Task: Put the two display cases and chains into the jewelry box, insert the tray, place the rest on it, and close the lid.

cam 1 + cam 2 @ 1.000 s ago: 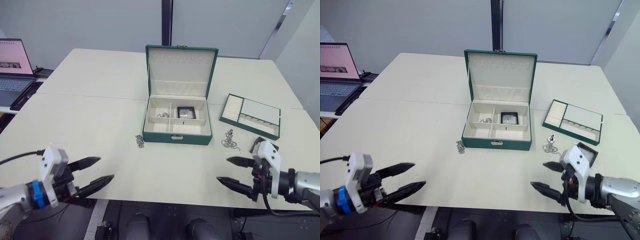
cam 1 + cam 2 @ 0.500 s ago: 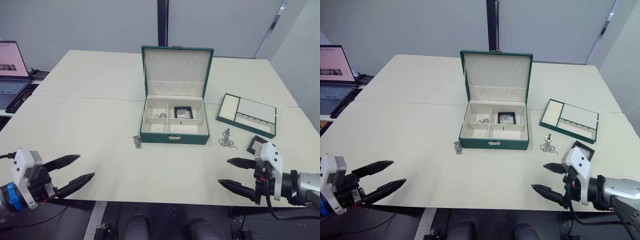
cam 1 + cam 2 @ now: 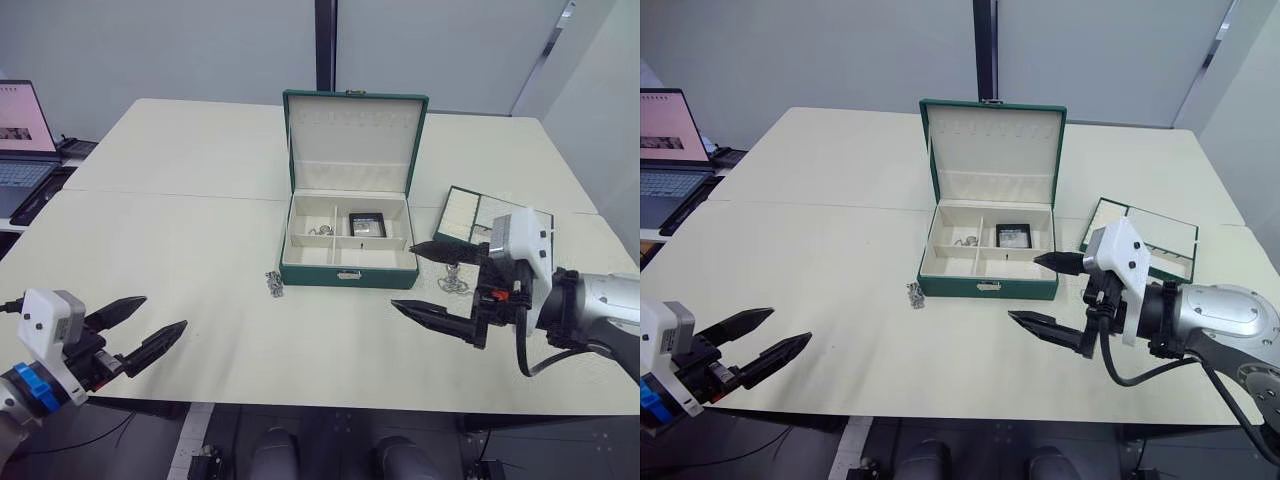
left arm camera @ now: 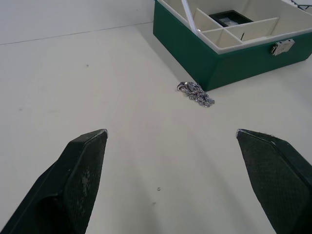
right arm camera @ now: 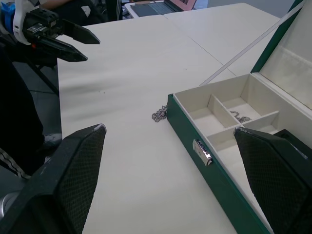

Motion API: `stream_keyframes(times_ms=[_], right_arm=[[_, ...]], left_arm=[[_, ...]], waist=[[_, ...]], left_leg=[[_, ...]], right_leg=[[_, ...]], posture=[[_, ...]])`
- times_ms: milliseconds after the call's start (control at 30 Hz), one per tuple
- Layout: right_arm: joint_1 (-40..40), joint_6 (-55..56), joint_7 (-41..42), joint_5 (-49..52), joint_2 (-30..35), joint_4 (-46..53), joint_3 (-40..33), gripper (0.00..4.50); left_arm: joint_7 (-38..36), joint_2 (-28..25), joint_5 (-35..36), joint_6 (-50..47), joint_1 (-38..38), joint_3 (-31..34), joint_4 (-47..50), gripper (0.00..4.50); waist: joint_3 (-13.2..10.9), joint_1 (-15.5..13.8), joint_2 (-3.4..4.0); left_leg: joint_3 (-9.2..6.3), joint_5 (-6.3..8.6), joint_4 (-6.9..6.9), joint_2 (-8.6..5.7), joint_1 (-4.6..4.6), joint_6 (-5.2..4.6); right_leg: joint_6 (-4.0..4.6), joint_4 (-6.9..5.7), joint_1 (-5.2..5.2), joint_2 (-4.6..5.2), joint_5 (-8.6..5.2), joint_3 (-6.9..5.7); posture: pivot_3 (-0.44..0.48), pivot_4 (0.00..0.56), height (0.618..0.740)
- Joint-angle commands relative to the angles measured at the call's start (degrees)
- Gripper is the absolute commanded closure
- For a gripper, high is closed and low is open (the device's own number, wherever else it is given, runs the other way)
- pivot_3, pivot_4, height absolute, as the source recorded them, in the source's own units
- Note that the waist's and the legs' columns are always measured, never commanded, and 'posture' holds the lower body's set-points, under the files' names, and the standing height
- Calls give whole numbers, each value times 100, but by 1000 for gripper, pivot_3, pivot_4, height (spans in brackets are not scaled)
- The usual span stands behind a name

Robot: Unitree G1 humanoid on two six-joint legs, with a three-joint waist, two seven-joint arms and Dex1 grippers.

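One open green jewelry box (image 3: 349, 236) sits mid-counter (image 3: 200, 250), holding one black display case (image 3: 368, 223) and one silver chain (image 3: 322, 230); another chain (image 3: 276, 283) lies just beside its front-left corner. One green tray (image 3: 468, 215) rests right. The right tool (image 3: 432, 283), jaws spread, has swung forward toward the box; the left tool (image 3: 140, 335) hovers open.

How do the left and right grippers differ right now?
The right gripper is raised in front of the open jewelry box, while the left gripper hangs near the table's near edge, far from it. The nearest loose item to the right is a chain; to the left, another. Both are open and empty.
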State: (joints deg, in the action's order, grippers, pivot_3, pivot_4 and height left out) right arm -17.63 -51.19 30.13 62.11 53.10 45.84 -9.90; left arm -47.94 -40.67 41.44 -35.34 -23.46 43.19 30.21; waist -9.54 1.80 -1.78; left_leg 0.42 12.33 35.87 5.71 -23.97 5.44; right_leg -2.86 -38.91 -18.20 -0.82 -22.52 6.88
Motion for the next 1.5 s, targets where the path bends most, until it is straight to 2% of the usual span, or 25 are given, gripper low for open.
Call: stream_keyframes(times_ms=[33, 433, 500, 567, 600, 667, 800, 967, 1067, 1167, 1400, 1500], right_arm=[[-133, 57, -42, 90, 1, 61, -51, 0], [-21, 126, 37, 140, 45, 169, -139, 0], [-31, 129, 46, 154, 68, 158, -151, 0], [-53, 126, 42, 169, 80, 145, -149, 0], [-68, 123, 41, 171, 88, 137, -140, 0], [-101, 118, 44, 176, 105, 116, -124, 0], [-180, 101, 63, 172, 130, 67, -91, 0], [-404, 60, 91, 123, 136, -51, 41, 0], [-491, 32, 98, 112, 147, -87, 91, 0], [-574, -7, 103, 106, 176, -115, 117, 0], [-804, -109, 109, 149, 278, -190, 129, 0], [-919, -173, 74, 211, 310, -199, 112, 0]], left_arm=[[106, -128, 207, -216, -58, 112, 228, 141], [417, -250, 239, -590, -89, 14, 568, 141], [435, -243, 449, -729, -26, 28, 555, 141], [217, -331, 1089, -1095, 74, 78, 394, 141], [155, -393, 1089, -1092, 87, 83, 367, 141], [322, -402, 1216, -1194, 170, 104, 390, 141], [985, -333, 915, -1182, 312, -47, 657, 141], [1831, -173, 356, -1171, 739, -1148, 983, 141], [2109, -76, 244, -1309, 1082, -1768, 890, 141], [2537, 177, -158, -1224, 1472, -2342, 751, 141], [3033, 623, -1006, -1112, 2274, -3398, 208, 141], [3132, 742, -1351, -979, 2415, -3649, -18, 141]], waist=[[0, 3, 0], [0, 3, 0], [0, 3, 0], [0, 4, 0], [0, 4, 0], [-1, 4, 2], [-1, 3, 2], [-1, 2, 2], [-1, -6, 2], [-1, -11, 2], [-1, -14, 2], [-1, -5, 2]], left_leg=[[1, 0, 0, 0, 0, 0], [1, 0, 0, 0, 0, 0], [1, 0, 0, 0, 0, 0], [0, 0, 0, 0, 0, 0], [1, 0, 0, 0, 0, 0], [-2, 0, 0, 0, 0, 0], [0, 0, 0, 0, 0, 0], [3, 0, 1, -2, 0, 0], [0, 0, 1, -2, -1, 0], [3, -1, 2, -1, -3, 1], [3, -1, 4, -2, -3, 1], [7, -1, 4, -2, -3, 1]], right_leg=[[0, -1, 1, 0, 0, 0], [0, -1, 1, 0, 0, 1], [0, -1, 1, 0, 0, 2], [0, -1, 1, 0, 0, 1], [0, -1, 1, 0, 0, 1], [0, -1, -2, 0, 0, -1], [0, -2, 2, 0, 0, 1], [0, -1, 4, 1, 0, 4], [0, -2, 7, -1, 0, 3], [0, -3, 16, -1, 0, 5], [0, -3, 19, -2, 0, 5], [0, -3, 19, -2, 1, 8]], posture=[[0, 150, 740], [0, 150, 740], [0, 150, 740], [0, 150, 740], [0, 150, 740], [0, 150, 740], [0, 150, 740], [0, 150, 740], [0, 150, 740], [0, 150, 740], [0, 150, 740], [0, 150, 740]])
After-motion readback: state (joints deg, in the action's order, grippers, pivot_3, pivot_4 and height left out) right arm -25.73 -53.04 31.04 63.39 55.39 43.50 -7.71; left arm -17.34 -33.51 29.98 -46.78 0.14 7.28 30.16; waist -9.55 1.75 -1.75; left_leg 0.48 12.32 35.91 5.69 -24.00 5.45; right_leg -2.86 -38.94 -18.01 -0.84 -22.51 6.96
